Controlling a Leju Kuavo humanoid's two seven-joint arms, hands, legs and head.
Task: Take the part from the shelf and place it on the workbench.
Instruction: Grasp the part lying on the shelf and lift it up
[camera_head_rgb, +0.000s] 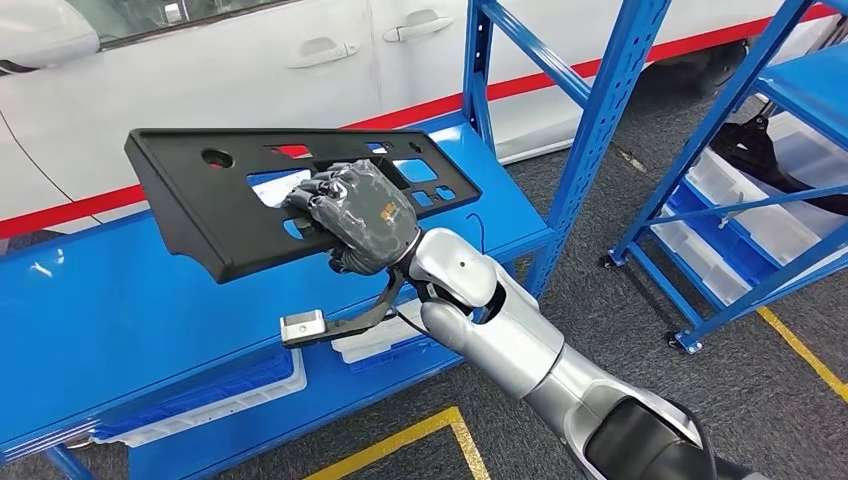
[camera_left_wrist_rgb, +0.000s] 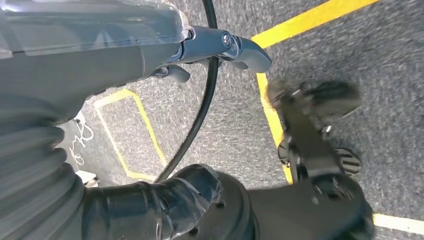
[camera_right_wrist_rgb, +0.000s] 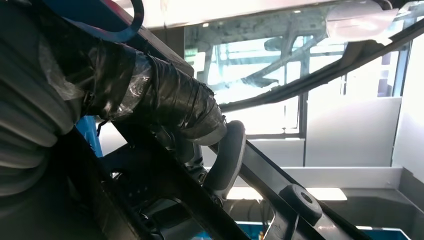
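Observation:
The part is a long black plastic panel with several cut-outs, tilted above the blue shelf board. My right hand grips its near edge at the middle, fingers through a cut-out. In the right wrist view the taped thumb presses on the panel's dark ribbed underside. My left hand hangs over the floor, its fingers apart, holding nothing.
Blue shelf uprights stand just right of the panel. A second blue rack with clear bins is at the far right. A white car is behind the shelf. Grey floor with yellow lines lies below.

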